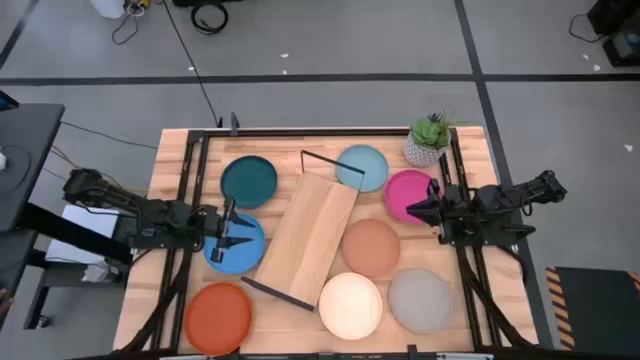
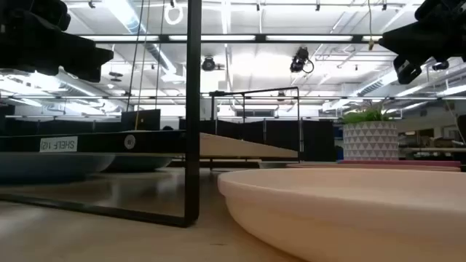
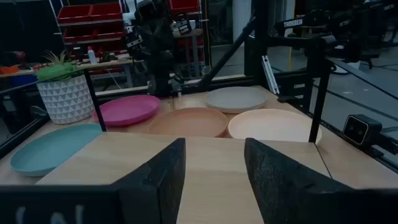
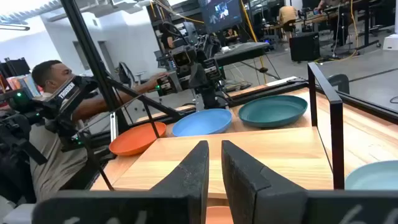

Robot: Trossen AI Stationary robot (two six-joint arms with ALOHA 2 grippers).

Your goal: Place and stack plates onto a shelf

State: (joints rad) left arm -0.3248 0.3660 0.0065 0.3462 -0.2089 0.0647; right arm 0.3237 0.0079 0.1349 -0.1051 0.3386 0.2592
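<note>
Plates lay all over the slatted tabletop (image 1: 170, 160) and none was on the shelf (image 1: 310, 237), so by the look of it the stacking had not begun. The shelf sat askew at the middle of the table, its board bare. Around it were the dark teal plate (image 1: 249, 181), light blue plate (image 1: 361, 167), magenta plate (image 1: 409, 194), terracotta plate (image 1: 370, 247), cream plate (image 1: 350, 305), grey plate (image 1: 420, 299), orange-red plate (image 1: 217, 317) and blue plate (image 1: 236, 243) — eight still to be moved.

The left gripper (image 1: 232, 232) hung over the blue plate beside the shelf's edge, its fingers (image 3: 160, 180) parted with nothing between them. The right gripper (image 1: 421, 207) hovered at the magenta plate's outer edge, its fingers (image 4: 191, 174) only slightly apart and also empty.

Only the high view showed all eight plates together. The low view, filled by the cream plate's rim, gave the shelf's black wire frame (image 2: 192, 109) and the board raised above the table. The right wrist view alone showed a person (image 4: 53, 124) seated beyond the table; a potted plant (image 1: 429, 139) stood at the far corner.
</note>
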